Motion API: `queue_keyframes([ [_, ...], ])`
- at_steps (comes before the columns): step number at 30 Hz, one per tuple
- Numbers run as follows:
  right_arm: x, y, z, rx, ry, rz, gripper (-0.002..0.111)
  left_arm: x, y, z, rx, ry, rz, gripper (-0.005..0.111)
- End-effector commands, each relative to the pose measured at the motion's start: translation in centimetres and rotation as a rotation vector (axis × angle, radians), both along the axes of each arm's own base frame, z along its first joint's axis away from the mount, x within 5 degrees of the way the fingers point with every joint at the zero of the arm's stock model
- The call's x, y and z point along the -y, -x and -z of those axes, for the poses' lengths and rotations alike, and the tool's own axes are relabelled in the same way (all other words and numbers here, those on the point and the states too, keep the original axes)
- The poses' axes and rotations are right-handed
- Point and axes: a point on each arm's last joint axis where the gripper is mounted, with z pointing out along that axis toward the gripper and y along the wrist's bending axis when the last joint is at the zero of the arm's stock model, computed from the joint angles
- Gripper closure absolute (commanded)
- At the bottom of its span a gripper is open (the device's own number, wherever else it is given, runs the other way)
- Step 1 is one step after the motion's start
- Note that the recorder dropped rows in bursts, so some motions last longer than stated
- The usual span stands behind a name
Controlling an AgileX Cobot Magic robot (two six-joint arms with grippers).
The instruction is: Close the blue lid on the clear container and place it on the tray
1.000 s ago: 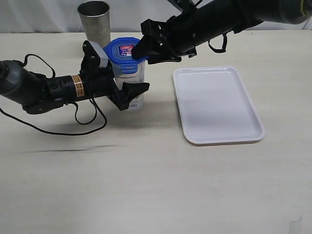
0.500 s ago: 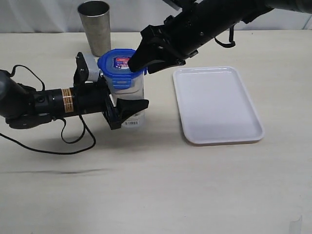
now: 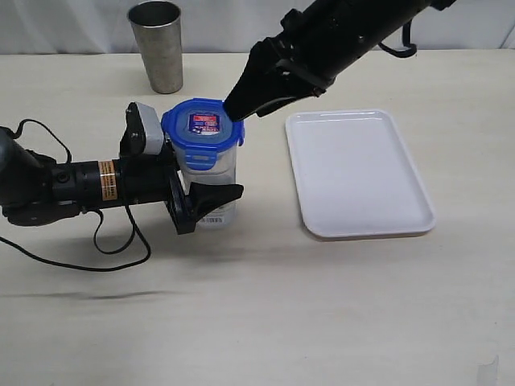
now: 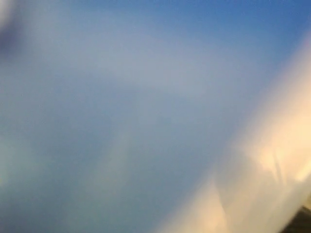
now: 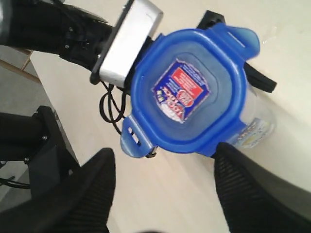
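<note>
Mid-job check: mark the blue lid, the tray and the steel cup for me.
blue lid (image 3: 203,126): exterior view, top face, at the sticker.
tray (image 3: 358,170): exterior view, bare floor near its middle.
steel cup (image 3: 163,58): exterior view, outer side wall.

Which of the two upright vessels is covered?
The clear container, capped by the blue lid; the grey steel cup behind it stands open-topped.

The beige table (image 3: 257,314) carries a grey steel cup (image 3: 158,44) and the flat white tray (image 3: 358,173), well apart.
</note>
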Motion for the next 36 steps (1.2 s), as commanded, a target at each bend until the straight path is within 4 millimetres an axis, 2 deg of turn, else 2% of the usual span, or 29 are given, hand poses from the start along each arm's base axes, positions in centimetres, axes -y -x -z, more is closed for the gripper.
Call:
queue_keyframes([
  [1, -1.1, 2.0, -1.7, 0.117, -0.004, -0.149, 0.054, -0.2, 0.0, -0.1, 0.009, -0.012, -0.012, 0.107],
  [6, -3.8, 4.7, -1.9, 0.281, 0.171, -0.318, 0.067, -0.1, 0.0, -0.2, 0.010, -0.005, -0.013, 0.107],
  [11, -6.3, 5.7, -1.7, 0.501, 0.349, -0.348, 0.066, -0.1, 0.0, -0.2, 0.010, -0.005, -0.013, 0.107],
  [17, -8.7, 6.4, -1.7, 0.714, 0.456, -0.359, 0.066, -0.1, -0.1, -0.2, 0.013, 0.000, -0.012, 0.107],
  [24, -9.6, 6.3, 0.0, 0.726, 0.536, -0.413, 0.060, -0.1, 0.0, -0.3, 0.016, 0.008, -0.010, 0.107],
  [31, -9.5, 5.5, 1.2, 0.734, 0.615, -0.395, 0.061, -0.1, 0.0, -0.3, 0.017, 0.012, -0.009, 0.107],
  [36, -10.3, 5.8, 2.7, 0.717, 0.646, -0.464, 0.061, -0.1, 0.0, -0.4, 0.019, 0.021, -0.008, 0.107],
])
